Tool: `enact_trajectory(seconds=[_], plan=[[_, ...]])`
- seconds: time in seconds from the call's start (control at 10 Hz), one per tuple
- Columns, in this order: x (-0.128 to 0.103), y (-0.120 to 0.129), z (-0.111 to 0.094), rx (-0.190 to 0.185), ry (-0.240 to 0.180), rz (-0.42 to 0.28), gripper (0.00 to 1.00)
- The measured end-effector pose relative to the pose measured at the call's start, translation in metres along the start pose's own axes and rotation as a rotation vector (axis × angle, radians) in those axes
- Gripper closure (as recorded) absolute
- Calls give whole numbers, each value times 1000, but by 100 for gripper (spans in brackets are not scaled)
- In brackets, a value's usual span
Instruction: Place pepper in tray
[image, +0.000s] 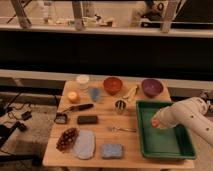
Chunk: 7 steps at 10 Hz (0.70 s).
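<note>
The green tray (167, 142) lies on the right side of the wooden table. My white arm reaches in from the right over the tray's left part. The gripper (157, 121) is at the arm's end, above the tray's left inner area. A small orange-red pepper (155, 122) shows right at the gripper's tip, over the tray floor. I cannot tell whether the pepper is held or rests on the tray.
An orange-red bowl (113, 84), a purple bowl (151, 87) and a white cup (83, 80) stand at the back. An orange ball (73, 96), a metal cup (120, 106), a black utensil (77, 107), a grey cloth (84, 144) and a blue-grey sponge (112, 150) lie left of the tray.
</note>
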Motion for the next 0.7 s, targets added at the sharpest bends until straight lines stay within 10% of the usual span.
enact_trajectory(seconds=[0.3, 0.7], plan=[[0, 0, 0, 0, 0, 0, 78], [0, 0, 0, 0, 0, 0, 40]])
